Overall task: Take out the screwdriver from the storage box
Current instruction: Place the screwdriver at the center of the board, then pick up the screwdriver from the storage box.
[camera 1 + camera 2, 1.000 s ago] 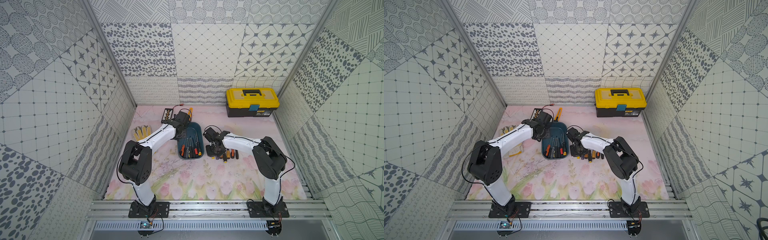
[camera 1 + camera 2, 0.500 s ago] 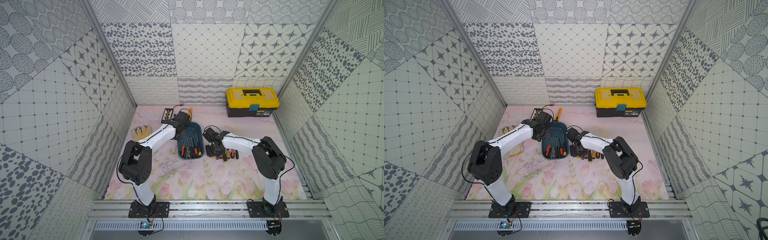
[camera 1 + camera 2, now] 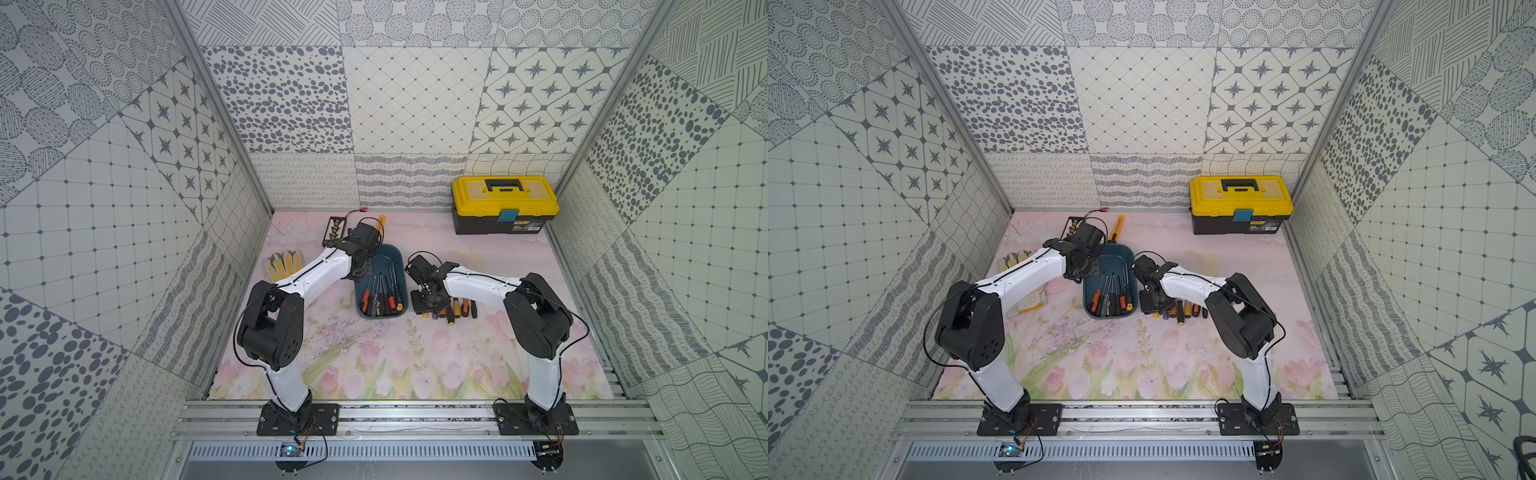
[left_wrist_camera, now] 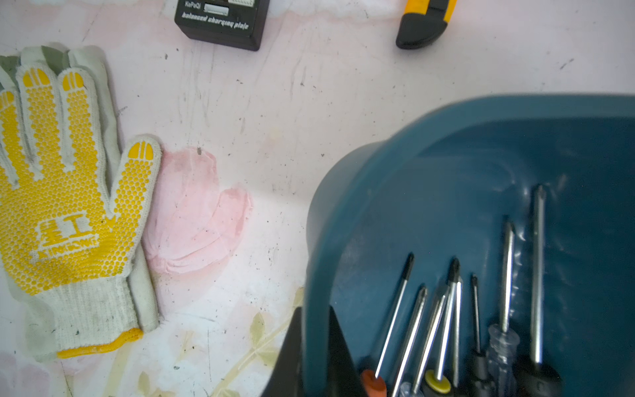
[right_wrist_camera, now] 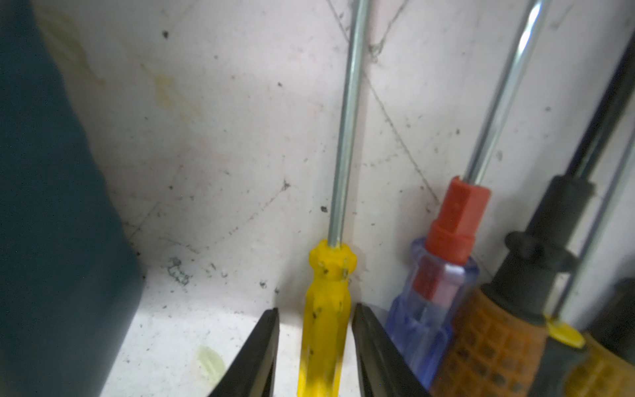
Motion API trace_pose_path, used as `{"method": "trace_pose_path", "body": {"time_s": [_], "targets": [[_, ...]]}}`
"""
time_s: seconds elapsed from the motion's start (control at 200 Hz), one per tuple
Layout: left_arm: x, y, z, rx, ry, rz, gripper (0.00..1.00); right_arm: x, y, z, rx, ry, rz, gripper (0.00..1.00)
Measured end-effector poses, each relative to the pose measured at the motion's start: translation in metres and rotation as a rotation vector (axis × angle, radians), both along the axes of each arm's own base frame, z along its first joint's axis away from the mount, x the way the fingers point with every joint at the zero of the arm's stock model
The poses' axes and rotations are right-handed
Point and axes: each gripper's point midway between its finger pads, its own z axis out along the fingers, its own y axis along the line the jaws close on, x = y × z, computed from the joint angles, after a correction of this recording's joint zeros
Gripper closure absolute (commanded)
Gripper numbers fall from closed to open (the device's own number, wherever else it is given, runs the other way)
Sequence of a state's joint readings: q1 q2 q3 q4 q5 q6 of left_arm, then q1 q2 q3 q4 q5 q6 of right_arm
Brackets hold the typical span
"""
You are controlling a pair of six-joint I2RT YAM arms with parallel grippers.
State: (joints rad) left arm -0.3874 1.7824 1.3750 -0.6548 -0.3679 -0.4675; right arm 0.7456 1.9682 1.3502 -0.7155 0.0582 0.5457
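Observation:
The teal storage box sits mid-mat with several screwdrivers lying in it. My left gripper is shut on the box's left rim, one finger on each side of the wall. A yellow-handled screwdriver lies on the mat just right of the box, first in a row of screwdrivers. My right gripper is open and straddles its handle, with a gap showing on both sides. In both top views that gripper hangs low over the row's left end.
A yellow-lidded black toolbox stands at the back right. Work gloves lie left of the box, with a black charging plate and a yellow utility knife behind it. The box wall is close beside my right gripper.
The right gripper's fingers have spread apart around the yellow screwdriver. Both arms have stayed about where they were, and the left grip on the box is unchanged.

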Motion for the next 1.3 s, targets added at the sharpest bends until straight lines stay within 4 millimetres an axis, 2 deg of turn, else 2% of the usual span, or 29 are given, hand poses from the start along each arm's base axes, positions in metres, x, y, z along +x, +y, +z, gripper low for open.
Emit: {"method": "trace_pose_path", "body": {"time_s": [0.19,0.37,0.545,0.765,0.971,1.111,1.211,1.301], "targets": [[0.000,0.000,0.000,0.000,0.000,0.000,1.00,0.004,-0.001,0.004,-0.003,-0.026,-0.006,0.52],[0.000,0.000,0.000,0.000,0.000,0.000,1.00,0.009,0.001,0.016,0.016,-0.060,-0.008,0.52],[0.000,0.000,0.000,0.000,0.000,0.000,1.00,0.016,0.009,0.038,0.076,-0.117,-0.008,0.52],[0.000,0.000,0.000,-0.001,0.000,0.000,1.00,0.021,0.018,0.076,0.157,-0.191,0.001,0.51],[0.000,-0.001,0.001,-0.009,-0.003,-0.004,1.00,0.024,0.050,0.115,0.286,-0.220,0.061,0.51],[0.000,-0.004,0.004,-0.025,-0.010,-0.011,1.00,0.019,0.075,0.138,0.353,-0.237,0.124,0.51],[-0.001,-0.005,0.005,-0.032,-0.011,-0.017,1.00,0.014,0.092,0.141,0.375,-0.226,0.164,0.51],[-0.002,-0.007,0.006,-0.042,-0.010,-0.024,1.00,0.008,0.105,0.130,0.374,-0.197,0.190,0.51]]}}
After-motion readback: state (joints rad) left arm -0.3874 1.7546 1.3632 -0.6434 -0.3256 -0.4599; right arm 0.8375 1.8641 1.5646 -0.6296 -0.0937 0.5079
